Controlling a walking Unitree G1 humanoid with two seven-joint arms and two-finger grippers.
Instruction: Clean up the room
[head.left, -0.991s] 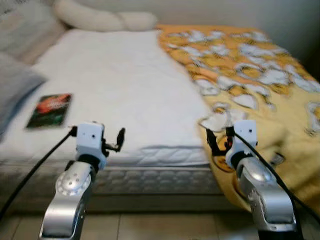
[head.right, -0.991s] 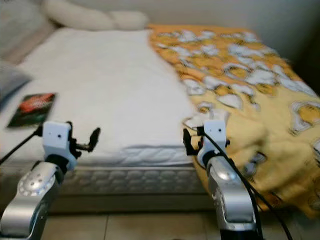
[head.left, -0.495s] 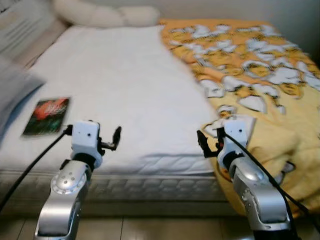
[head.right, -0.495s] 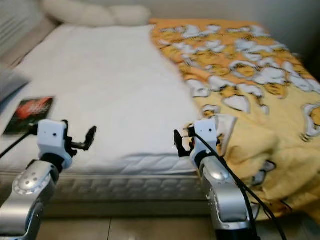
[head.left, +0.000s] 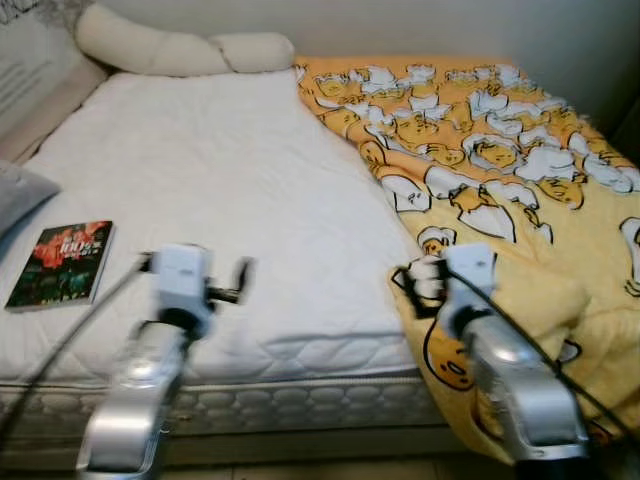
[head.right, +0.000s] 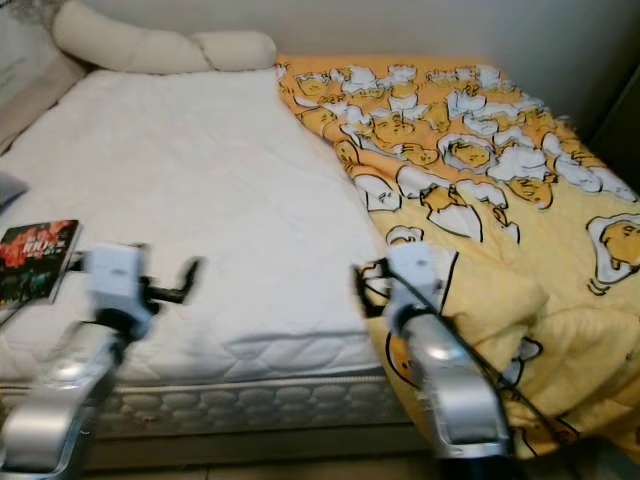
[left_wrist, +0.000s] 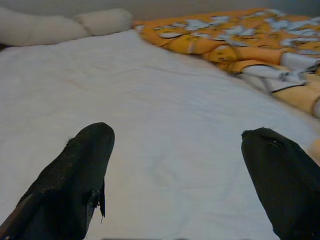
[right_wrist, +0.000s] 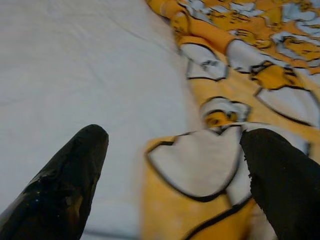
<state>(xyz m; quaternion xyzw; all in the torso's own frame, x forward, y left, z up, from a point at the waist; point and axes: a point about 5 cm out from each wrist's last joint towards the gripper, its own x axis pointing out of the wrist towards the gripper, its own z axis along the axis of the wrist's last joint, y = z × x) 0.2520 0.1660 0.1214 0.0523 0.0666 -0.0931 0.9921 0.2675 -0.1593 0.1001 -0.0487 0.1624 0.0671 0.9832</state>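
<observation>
A bed with a white mattress cover stands before the robot; a yellow blanket printed with cartoon faces covers the bed's right side and spills over the near edge toward the floor, its folded-back border running down the middle of the mattress; a long cream bolster pillow lies across the far end — against the wall; a book with a dark red and green cover rests flat near the left edge of the bed, just beside a grey pillow corner. The left end effector is raised over the bare white sheet near the front edge, its two black fingers spread wide with nothing between them; the right end effector hovers at the blanket's near corner — fingers likewise parted, one over the sheet and the other over the yellow fabric, gripping nothing.
</observation>
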